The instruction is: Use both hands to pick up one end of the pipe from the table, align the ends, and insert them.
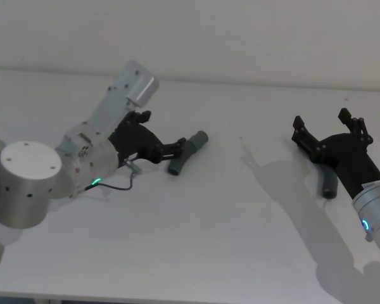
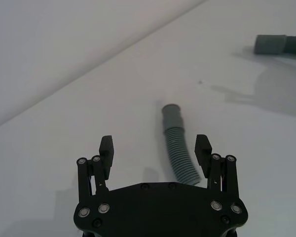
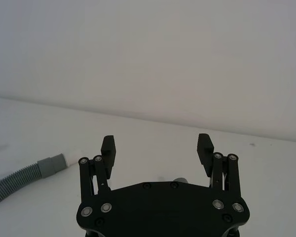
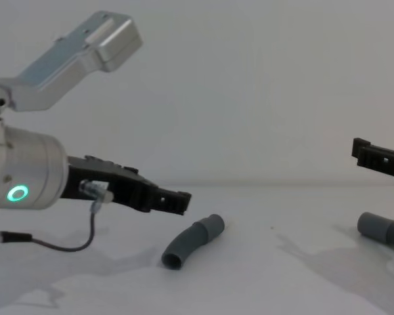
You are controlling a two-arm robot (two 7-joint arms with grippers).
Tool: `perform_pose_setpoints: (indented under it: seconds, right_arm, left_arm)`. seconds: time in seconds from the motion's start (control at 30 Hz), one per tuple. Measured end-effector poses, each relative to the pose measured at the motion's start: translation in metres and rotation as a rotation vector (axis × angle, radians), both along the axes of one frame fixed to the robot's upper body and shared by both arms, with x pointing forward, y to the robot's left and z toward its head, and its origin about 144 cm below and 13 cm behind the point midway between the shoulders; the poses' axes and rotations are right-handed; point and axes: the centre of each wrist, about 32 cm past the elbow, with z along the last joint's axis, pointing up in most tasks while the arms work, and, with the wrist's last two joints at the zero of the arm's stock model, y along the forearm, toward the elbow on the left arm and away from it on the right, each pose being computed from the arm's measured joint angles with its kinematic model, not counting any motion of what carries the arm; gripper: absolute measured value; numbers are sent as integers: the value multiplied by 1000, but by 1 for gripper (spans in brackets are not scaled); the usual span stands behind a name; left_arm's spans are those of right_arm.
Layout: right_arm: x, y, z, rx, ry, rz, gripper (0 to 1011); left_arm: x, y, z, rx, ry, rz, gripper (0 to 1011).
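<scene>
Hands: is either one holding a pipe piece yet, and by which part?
Nothing is held. The left hand is open above the left pipe piece, the right hand open above the right pipe piece; both lie on the table.

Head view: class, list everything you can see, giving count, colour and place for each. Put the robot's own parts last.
left pipe piece: one, dark grey ribbed with smooth grey cuff, lying on the table's left half
right pipe piece: one, dark grey, lying on the table's right side, partly under the right gripper
table: one, white, across the foreground
wall: one, pale grey, behind the table
cable: one, black, by the left arm
left gripper: one, black, open, over the left pipe piece
right gripper: one, black, open, above the right pipe piece
</scene>
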Motion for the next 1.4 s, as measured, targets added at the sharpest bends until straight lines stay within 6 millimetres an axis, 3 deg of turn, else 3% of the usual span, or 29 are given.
perform_pose_setpoints:
  seconds: [0.8,1.4]
  right_arm:
    - [0,0,0,0,0,0,1004]
    - [0,0,0,0,0,0,1004]
  left_arm:
    - [19,-30,-1,45,109,-26,1000]
    - [32,-39,-2,28,155,14,1000]
